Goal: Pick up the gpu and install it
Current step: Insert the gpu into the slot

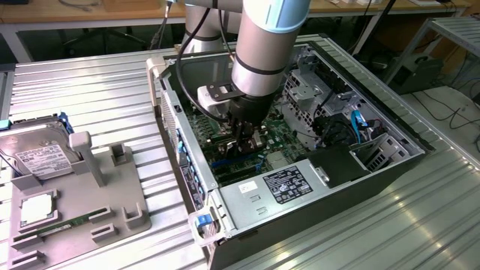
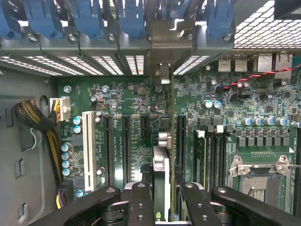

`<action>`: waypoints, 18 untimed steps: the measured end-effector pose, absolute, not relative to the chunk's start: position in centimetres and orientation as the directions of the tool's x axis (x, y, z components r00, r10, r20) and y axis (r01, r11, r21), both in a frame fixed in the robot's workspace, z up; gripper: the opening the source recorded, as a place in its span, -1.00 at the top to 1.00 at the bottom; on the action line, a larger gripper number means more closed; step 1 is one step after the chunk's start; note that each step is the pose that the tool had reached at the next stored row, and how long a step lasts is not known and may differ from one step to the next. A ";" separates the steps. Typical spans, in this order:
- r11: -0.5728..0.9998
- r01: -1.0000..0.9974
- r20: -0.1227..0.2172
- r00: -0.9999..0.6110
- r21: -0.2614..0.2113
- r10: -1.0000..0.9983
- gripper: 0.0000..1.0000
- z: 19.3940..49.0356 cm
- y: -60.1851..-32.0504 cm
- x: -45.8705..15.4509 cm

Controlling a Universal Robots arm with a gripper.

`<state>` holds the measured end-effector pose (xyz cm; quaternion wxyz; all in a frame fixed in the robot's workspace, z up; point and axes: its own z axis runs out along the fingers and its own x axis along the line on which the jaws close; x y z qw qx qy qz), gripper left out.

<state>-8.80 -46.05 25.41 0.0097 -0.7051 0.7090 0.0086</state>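
Observation:
My gripper [image 1: 244, 134] reaches down into the open computer case [image 1: 300, 191] and is shut on the gpu [image 1: 255, 146]. In the wrist view the gpu [image 2: 160, 162] shows edge-on between the two black fingers [image 2: 141, 200], with my gripper [image 2: 162, 190] clamped on its sides. The card stands upright over the green motherboard [image 2: 117, 94], in line with the black expansion slots [image 2: 126, 146]. Its silver bracket end [image 2: 162, 52] reaches the rear slot openings of the case. Whether the card's lower edge sits in a slot is hidden.
A grey fixture tray [image 1: 112, 208] lies at the exterior view's left, holding a silver hard drive [image 1: 37, 154], a square chip [image 1: 35, 209] and a green RAM stick [image 1: 71, 225]. Blue slot latches [image 2: 84, 19], a cable bundle [image 2: 37, 122], and the CPU socket [image 2: 261, 179] surround the card.

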 end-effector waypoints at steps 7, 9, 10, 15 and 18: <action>0.005 -1.000 -0.026 -0.005 -0.001 -1.000 0.46 25.3 -46.1 -8.8; 0.006 -1.000 -0.026 -0.005 -0.001 -1.000 0.46 25.2 -46.1 -8.8; 0.005 -1.000 -0.026 -0.005 -0.002 -1.000 0.46 25.2 -46.1 -8.8; 0.005 -1.000 -0.026 -0.005 -0.001 -1.000 0.46 25.1 -46.1 -8.8; 0.006 -1.000 -0.026 -0.005 -0.001 -1.000 0.46 25.1 -46.1 -8.8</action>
